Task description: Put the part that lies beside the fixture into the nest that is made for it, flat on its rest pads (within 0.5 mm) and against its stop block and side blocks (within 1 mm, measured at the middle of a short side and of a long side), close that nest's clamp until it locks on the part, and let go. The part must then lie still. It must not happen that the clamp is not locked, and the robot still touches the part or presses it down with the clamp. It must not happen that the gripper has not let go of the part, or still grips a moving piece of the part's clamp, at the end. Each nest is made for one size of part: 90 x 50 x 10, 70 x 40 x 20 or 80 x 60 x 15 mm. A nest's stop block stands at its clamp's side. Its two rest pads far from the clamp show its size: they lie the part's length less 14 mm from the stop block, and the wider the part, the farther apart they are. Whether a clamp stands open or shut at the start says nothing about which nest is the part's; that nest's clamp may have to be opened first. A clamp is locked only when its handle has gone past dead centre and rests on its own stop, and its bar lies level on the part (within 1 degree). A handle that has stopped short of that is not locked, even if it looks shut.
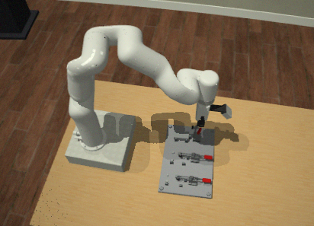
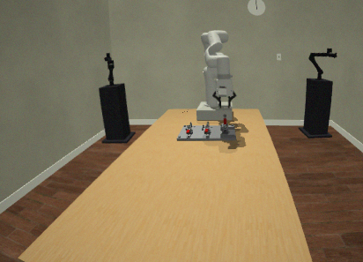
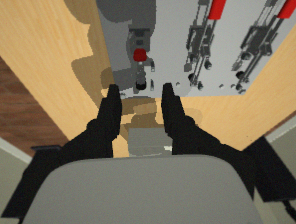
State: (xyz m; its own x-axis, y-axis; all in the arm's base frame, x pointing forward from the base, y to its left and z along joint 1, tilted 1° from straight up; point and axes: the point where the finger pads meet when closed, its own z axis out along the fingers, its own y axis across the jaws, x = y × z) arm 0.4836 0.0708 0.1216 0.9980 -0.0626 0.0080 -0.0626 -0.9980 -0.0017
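Note:
The grey fixture plate (image 1: 168,182) (image 2: 181,138) (image 3: 170,40) carries three nests with clamps. A grey part (image 1: 178,132) (image 3: 120,30) seems to lie in the far nest, in shadow; I cannot tell how it sits. That nest's clamp handle, with a red grip (image 1: 199,132) (image 2: 225,119) (image 3: 140,54), stands upright. The other two clamps (image 1: 196,157) (image 1: 194,179) lie flat with their red grips (image 3: 217,7) (image 3: 289,7) level. My gripper (image 1: 200,124) (image 2: 224,102) (image 3: 141,94) hangs just above the upright handle, half open, with nothing between its fingers.
The arm's grey base block (image 1: 114,154) stands left of the plate on the wooden table (image 1: 259,173). Two black pedestals (image 2: 115,112) (image 2: 316,108) with small arms stand on the floor beside the table.

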